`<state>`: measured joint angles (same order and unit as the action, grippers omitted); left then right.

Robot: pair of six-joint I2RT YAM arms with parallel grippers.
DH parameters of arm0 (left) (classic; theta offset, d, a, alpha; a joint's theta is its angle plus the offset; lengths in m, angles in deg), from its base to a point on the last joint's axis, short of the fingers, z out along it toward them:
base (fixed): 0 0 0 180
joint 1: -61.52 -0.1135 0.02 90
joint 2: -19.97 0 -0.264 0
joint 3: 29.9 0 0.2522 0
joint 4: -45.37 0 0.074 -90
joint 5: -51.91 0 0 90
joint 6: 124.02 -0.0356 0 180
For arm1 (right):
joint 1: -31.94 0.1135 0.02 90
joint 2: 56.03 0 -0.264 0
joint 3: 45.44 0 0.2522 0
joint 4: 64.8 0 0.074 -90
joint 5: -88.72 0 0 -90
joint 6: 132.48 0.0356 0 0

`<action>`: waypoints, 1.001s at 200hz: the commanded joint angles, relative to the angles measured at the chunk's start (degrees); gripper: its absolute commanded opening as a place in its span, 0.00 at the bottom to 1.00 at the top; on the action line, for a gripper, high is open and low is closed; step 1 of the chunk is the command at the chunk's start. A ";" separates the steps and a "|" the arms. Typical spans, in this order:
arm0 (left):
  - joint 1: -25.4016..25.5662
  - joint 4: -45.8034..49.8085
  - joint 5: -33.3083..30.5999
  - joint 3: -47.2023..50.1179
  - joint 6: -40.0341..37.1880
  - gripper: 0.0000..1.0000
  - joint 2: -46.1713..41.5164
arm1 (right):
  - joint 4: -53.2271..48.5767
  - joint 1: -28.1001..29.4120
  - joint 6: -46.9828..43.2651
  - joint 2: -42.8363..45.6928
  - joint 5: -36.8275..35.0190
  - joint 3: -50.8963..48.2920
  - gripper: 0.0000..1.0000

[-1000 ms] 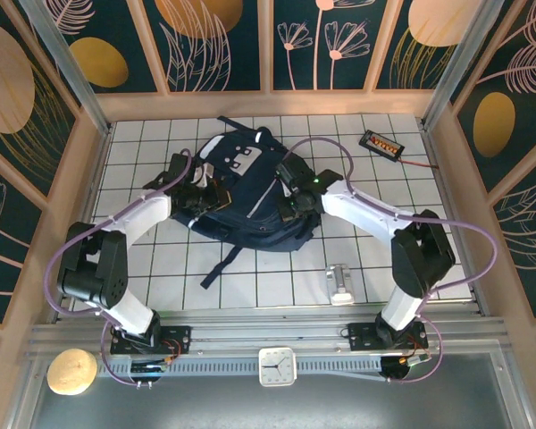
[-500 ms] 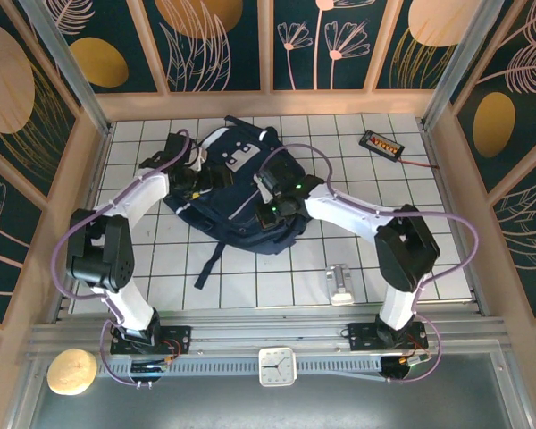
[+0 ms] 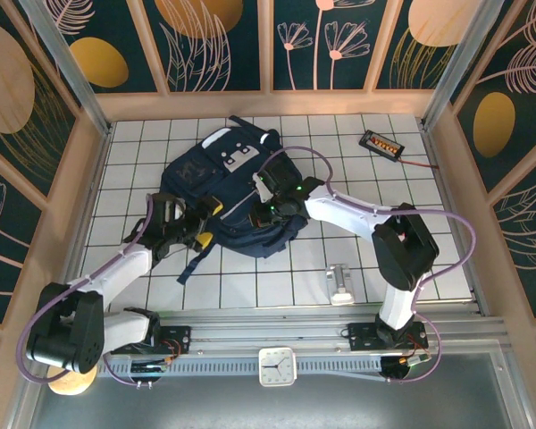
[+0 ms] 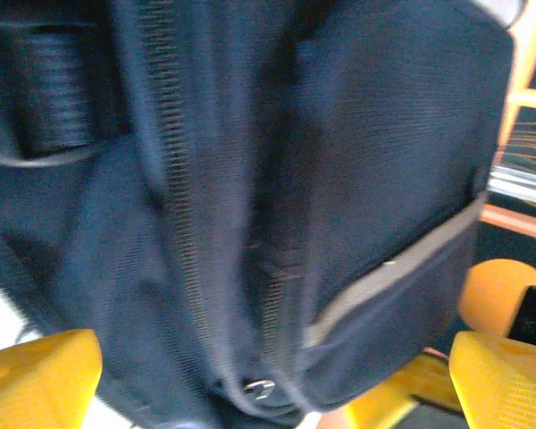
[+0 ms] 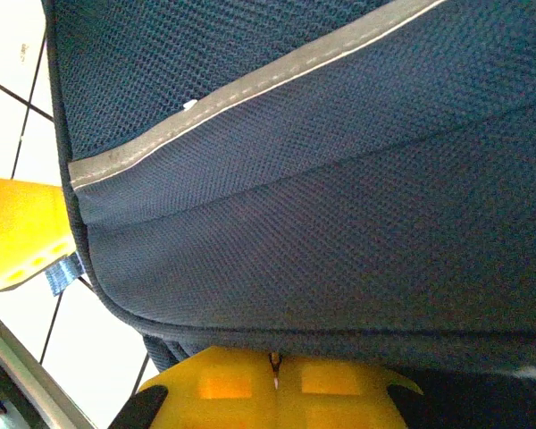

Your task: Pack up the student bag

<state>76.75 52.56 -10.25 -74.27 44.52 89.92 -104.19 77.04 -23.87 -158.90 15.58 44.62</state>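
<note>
surrounding student bag (image 3: 195,174): black device (image 3: 381,143), clock (image 3: 275,366)

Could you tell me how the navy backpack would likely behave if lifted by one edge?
Probably floppy: the backpack lies slumped, its fabric creased. Its loose strap would likely dangle. Probably not slippery, given the coarse weave.

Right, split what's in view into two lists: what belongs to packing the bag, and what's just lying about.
For the job:
backpack

Lying about:
black battery holder
small metal piece
clock
</note>
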 commanded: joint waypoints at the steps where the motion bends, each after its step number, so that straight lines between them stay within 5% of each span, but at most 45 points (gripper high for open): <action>1: 1.62 -7.42 0.07 -2.76 8.15 0.98 2.94 | 2.25 -0.19 0.29 2.68 1.16 -0.54 0.00; 86: 4.76 -11.97 -1.37 -6.45 9.53 0.53 9.94 | 2.34 -0.37 -0.51 3.78 1.04 -1.01 0.00; 119: 4.74 -11.80 -0.35 -7.59 7.21 0.00 11.28 | 1.45 -0.93 -0.98 4.12 0.14 -1.18 0.00; 159: 4.13 14.42 -3.49 -14.92 -14.20 0.00 7.59 | -5.53 -4.71 -7.85 4.19 -10.32 0.29 0.00; 200: 1.11 30.19 -3.48 -14.21 -28.40 0.00 2.60 | -8.78 -10.07 -15.36 1.76 -18.70 3.77 0.00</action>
<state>79.83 66.99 -13.46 -87.75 29.37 95.80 -108.37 71.82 -33.44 -156.71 7.15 45.69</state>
